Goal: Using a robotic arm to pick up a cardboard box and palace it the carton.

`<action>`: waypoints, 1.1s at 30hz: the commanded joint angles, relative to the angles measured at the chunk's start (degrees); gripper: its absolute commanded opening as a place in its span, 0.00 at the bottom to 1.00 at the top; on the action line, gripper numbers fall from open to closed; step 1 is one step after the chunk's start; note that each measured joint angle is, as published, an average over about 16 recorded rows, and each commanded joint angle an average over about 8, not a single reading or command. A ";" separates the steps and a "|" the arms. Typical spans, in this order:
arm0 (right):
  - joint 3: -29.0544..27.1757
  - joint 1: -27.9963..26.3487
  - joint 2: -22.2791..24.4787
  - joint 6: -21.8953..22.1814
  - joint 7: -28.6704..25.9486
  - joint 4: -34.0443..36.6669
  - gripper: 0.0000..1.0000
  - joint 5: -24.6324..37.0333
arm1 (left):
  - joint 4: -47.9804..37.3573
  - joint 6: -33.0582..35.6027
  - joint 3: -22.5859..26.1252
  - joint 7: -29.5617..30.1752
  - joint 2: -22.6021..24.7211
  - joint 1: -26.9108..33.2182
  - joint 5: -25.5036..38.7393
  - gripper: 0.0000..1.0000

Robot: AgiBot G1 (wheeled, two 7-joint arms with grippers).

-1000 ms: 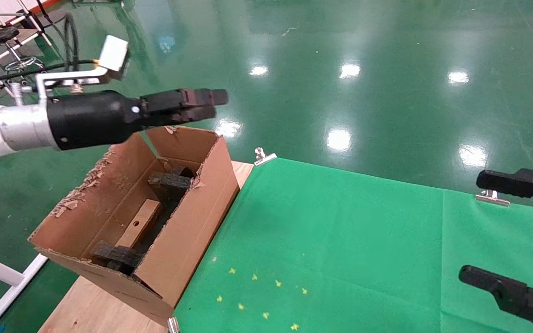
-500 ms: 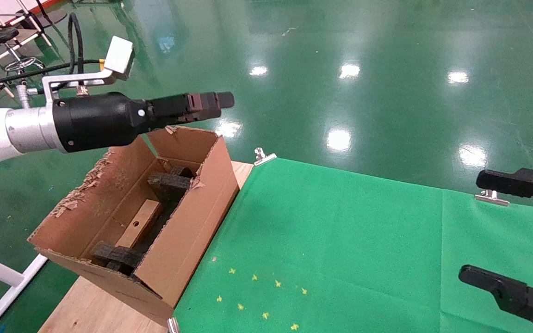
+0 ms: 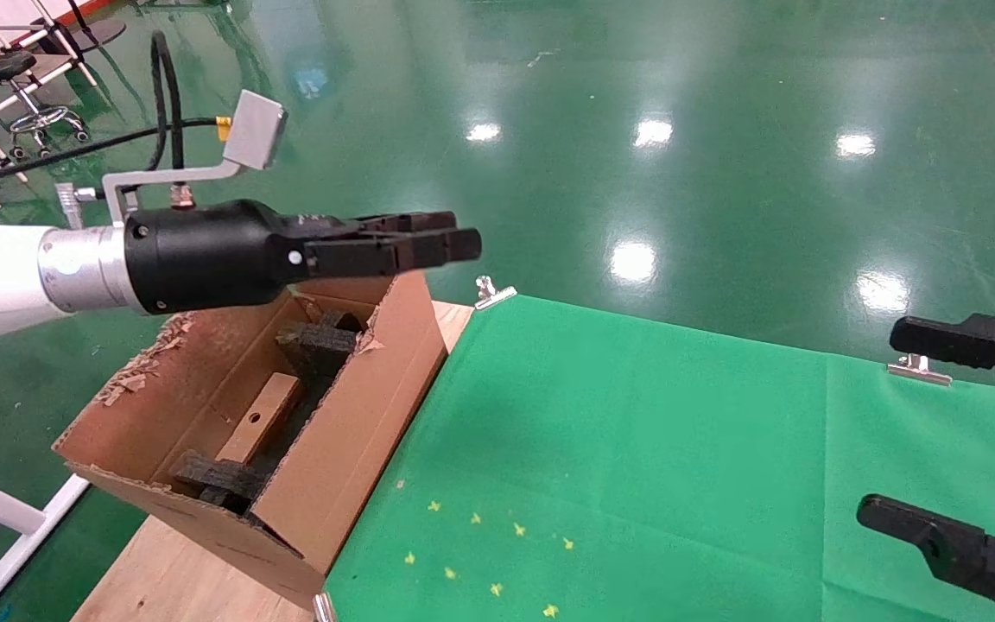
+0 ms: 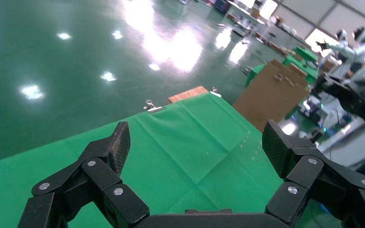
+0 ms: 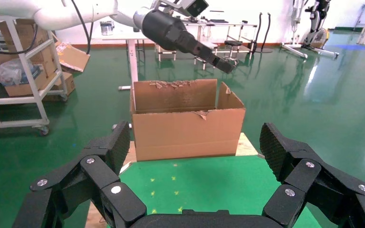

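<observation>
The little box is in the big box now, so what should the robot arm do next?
Probably draw the left gripper back toward rest. It hangs open and empty above the carton, and the cardboard box already lies inside among black foam pieces. The right gripper sits parked, open.

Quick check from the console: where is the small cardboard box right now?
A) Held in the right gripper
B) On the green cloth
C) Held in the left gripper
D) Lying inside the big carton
D: the cardboard box lies in the carton among black foam, while the left gripper and the right gripper are open and hold nothing.
</observation>
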State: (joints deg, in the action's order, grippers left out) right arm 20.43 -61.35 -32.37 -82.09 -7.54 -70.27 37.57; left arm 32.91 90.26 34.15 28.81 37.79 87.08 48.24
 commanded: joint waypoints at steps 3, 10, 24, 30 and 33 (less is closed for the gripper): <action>0.00 0.00 0.00 0.00 0.00 0.00 1.00 0.00 | 4.12 -0.46 -1.84 -1.83 -0.28 -2.59 -0.65 1.00; 0.00 0.00 0.00 0.00 0.00 0.00 1.00 0.00 | 11.44 -1.29 -5.10 -5.08 -0.78 -7.18 -1.80 1.00; 0.00 0.00 0.00 0.00 0.00 0.00 1.00 0.00 | 25.96 -2.92 -11.57 -11.53 -1.77 -16.29 -4.08 1.00; 0.00 0.00 0.00 0.00 0.00 0.00 1.00 0.00 | 32.20 -3.62 -14.35 -14.30 -2.19 -20.20 -5.06 1.00; 0.00 0.00 0.00 0.00 0.00 0.00 1.00 0.00 | 35.31 -3.97 -15.74 -15.68 -2.41 -22.15 -5.54 1.00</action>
State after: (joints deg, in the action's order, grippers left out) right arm 20.43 -61.35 -32.37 -82.09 -7.54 -70.27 37.57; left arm 68.01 86.32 18.51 13.23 35.40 65.06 42.73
